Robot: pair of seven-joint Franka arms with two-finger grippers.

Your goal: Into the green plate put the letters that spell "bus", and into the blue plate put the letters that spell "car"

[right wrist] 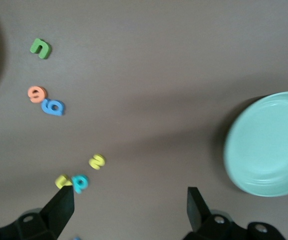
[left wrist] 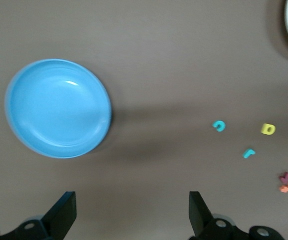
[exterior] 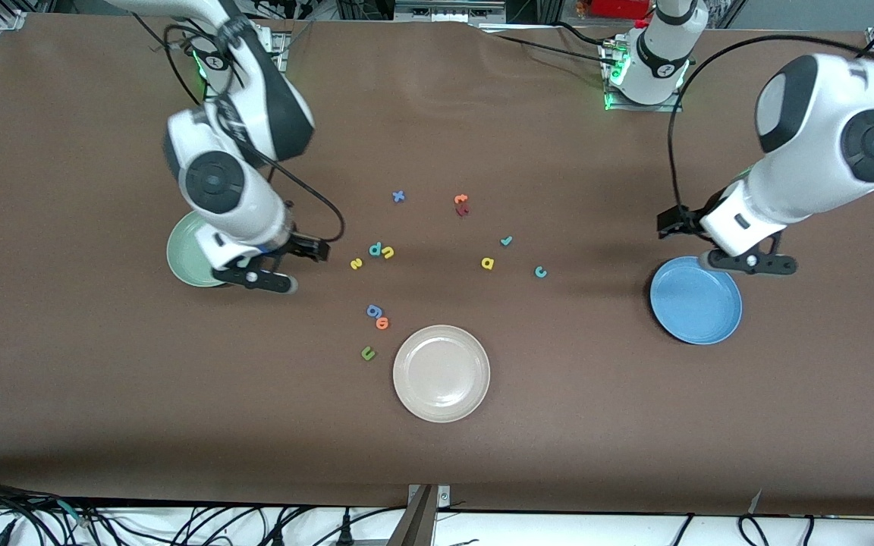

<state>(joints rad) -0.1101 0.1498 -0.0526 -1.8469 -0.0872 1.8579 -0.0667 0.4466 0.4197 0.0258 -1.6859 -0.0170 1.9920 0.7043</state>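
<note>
Nothing is sorted yet. The right gripper hovers, fingers open and empty, by the green plate at centre-left; the left gripper hovers likewise above the blue plate. The b, u, s and the a, r, c lie mid-frame on the table. Next, probably lowering onto one letter.

- The beige plate is sitting on the brown table, nearest the front camera.
- The teal b, yellow u and yellow s are lying farther from the camera than the beige plate, toward the green plate.
- The yellow a, teal r and teal c are lying farther than the beige plate, toward the blue plate.
- The right end effector is hanging open over the green plate's edge.
- The left end effector is hanging open over the blue plate's edge.
</note>
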